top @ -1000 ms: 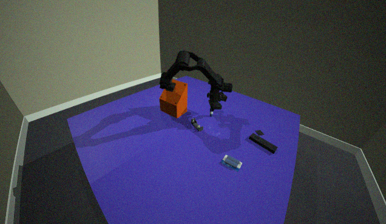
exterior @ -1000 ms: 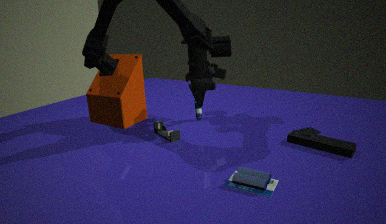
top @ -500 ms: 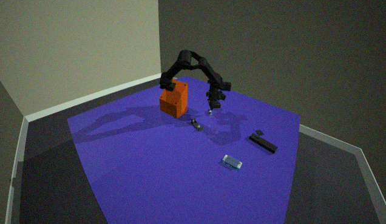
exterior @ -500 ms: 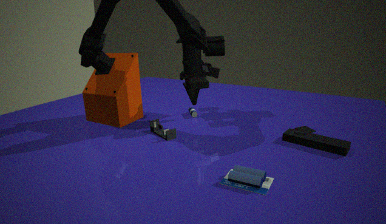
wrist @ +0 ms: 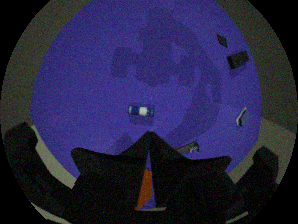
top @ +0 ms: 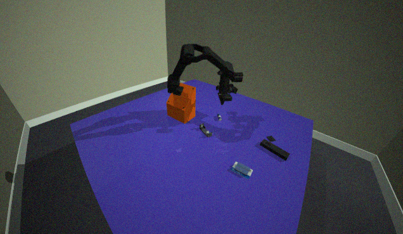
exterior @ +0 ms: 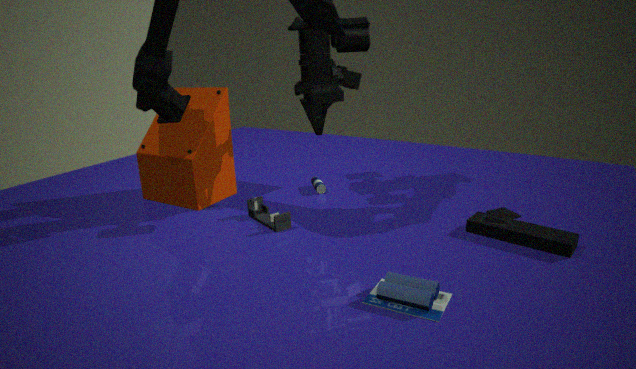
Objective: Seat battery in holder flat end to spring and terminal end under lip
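The battery [top: 219, 117] [exterior: 318, 186] [wrist: 141, 111], blue and white, lies on its side on the table. The small dark holder [top: 205, 130] [exterior: 268, 215] [wrist: 188, 148] stands upright on the table and is empty, with light metal parts at its ends; it is nearer the top and exterior views than the battery. My gripper [top: 222, 103] [exterior: 319, 134] [wrist: 149, 135] is shut with nothing between its fingertips. It points down and hangs well above the battery, touching neither battery nor holder. Which end of the holder has the spring cannot be told.
An orange block [top: 181, 110] [exterior: 170, 178] stands beside the arm's base. A black bar [top: 274, 149] [exterior: 522, 233] [wrist: 237, 60] lies at the right, a small dark flat piece [top: 270, 138] [wrist: 222, 40] beside it. A blue-and-white board with cylinders [top: 242, 169] [exterior: 407, 291] [wrist: 242, 117] lies nearer the top and exterior views.
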Controlling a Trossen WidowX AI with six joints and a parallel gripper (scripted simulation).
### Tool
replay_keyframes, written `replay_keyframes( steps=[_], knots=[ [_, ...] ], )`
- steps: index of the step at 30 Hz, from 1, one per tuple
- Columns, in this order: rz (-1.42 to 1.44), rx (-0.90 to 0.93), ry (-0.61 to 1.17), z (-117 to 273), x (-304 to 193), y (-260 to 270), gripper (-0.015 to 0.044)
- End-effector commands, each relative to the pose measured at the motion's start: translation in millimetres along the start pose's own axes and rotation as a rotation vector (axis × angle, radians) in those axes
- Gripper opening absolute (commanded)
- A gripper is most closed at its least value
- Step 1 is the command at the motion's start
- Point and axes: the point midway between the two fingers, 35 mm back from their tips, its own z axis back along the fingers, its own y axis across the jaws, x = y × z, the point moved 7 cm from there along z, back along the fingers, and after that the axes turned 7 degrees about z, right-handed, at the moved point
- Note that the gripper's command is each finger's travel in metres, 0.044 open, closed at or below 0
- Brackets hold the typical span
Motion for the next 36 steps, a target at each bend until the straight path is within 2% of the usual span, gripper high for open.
replay_keyframes(
  steps=[1, 6, 9, 15, 23, 36],
  knots=[
    [-0.008, 0.008, 0.004, 2, -1, -1, 0.0],
    [0.0, 0.002, 0.004, 0, -1, 0, 0.0],
    [-0.157, 0.003, 0.003, -6, 0, 1, 0.0079],
    [-0.786, 0.003, 0.005, -33, 2, 8, 0.0223],
    [-1.551, 0.0, 0.01, -64, 0, 17, 0.0223],
    [-1.568, 0.0, 0.01, -65, 0, 17, 0.0223]
  ],
)
